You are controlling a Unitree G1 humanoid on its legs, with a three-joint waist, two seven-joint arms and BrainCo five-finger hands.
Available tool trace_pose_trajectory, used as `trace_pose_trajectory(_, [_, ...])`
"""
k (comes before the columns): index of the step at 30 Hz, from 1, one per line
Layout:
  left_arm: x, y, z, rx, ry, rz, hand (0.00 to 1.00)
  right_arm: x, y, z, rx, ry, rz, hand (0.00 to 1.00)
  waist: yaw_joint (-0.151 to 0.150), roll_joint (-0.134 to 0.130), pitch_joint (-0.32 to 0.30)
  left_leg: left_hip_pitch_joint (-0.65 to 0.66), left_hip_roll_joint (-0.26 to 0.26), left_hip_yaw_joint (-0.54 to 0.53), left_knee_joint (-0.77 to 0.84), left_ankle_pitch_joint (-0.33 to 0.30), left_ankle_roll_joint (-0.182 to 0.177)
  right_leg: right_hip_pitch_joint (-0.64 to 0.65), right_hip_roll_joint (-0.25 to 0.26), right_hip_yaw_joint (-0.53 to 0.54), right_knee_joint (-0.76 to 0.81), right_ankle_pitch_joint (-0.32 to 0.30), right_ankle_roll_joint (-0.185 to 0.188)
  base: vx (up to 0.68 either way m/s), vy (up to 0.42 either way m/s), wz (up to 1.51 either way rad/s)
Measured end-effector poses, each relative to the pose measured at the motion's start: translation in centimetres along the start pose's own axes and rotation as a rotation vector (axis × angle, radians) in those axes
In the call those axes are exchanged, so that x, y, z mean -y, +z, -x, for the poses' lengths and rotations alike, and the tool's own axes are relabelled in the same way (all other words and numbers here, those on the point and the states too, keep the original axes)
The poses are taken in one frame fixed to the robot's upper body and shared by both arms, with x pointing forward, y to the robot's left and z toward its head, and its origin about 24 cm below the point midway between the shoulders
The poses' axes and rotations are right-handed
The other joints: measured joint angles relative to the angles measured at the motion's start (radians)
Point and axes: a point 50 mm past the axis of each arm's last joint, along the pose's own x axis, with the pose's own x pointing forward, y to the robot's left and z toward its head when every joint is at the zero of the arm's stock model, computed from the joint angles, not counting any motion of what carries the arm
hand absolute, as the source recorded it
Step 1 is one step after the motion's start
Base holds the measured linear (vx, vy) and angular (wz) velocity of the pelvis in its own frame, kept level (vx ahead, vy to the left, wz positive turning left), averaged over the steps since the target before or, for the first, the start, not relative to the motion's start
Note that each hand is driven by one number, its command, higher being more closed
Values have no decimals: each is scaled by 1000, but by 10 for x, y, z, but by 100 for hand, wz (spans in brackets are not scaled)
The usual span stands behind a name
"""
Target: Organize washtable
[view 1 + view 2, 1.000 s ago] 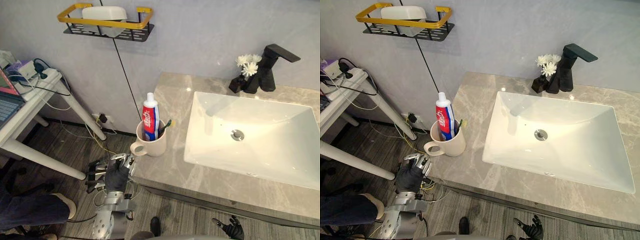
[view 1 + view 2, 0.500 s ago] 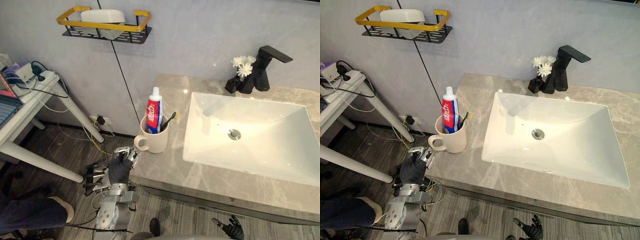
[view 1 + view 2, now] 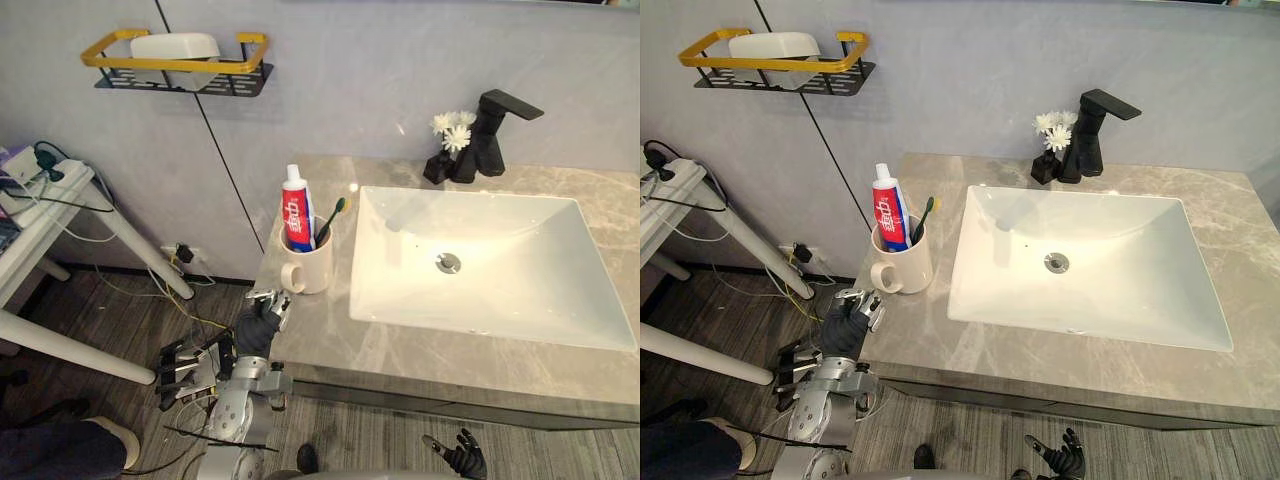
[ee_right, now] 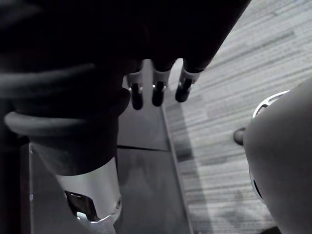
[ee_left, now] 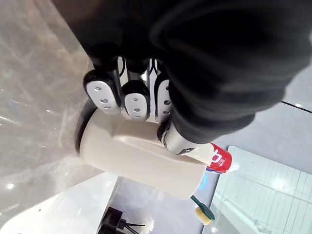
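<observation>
A cream mug (image 3: 306, 268) stands on the grey marble counter (image 3: 330, 340), left of the sink. In it are a red, white and blue toothpaste tube (image 3: 295, 212) and a toothbrush (image 3: 331, 219) with a green head. My left hand (image 3: 260, 322) is at the counter's front left corner, just below the mug's handle. Its fingers (image 5: 135, 100) are closed and reach close to the mug (image 5: 141, 156); I cannot tell whether they touch it. My right hand (image 3: 461, 459) hangs low below the counter's front, fingers spread and holding nothing.
A white rectangular sink (image 3: 480, 265) takes up the middle of the counter. Behind it stand a black tap (image 3: 492, 130) and a black vase of white flowers (image 3: 447, 140). A yellow-railed wall shelf (image 3: 175, 70) holds a white dish. A white table (image 3: 45, 215) with cables stands at the left.
The camera has shifted, so the whole scene sits differently. My left hand has come closer to the mug's handle. The right hand has stayed low.
</observation>
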Motion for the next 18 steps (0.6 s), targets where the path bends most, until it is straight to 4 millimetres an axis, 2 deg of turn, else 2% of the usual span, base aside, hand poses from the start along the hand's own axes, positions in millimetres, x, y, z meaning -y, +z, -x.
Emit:
trace_pose_trajectory(9, [-1,-14,2,-64,13,4,100,1,-2,1,-7,2,7,0,3,-1,-10,11,-1,-7,3,3,-2,14,-1,-4,0,0,0,19,-2,2])
trace_pose_trajectory(15, [3,-14,-1,-63,-7,1,100,1,-1,0,-4,3,10,0,-2,-2,-10,13,1,-1,-3,-7,-10,15,0,1,-1,0,0,1,0,-1])
trace_pose_trajectory(18, [5,-19,0,-85,-16,-8,100,0,1,0,5,8,12,0,-21,-3,-10,14,2,4,-3,-7,-10,14,1,3,-1,0,0,21,-3,-4])
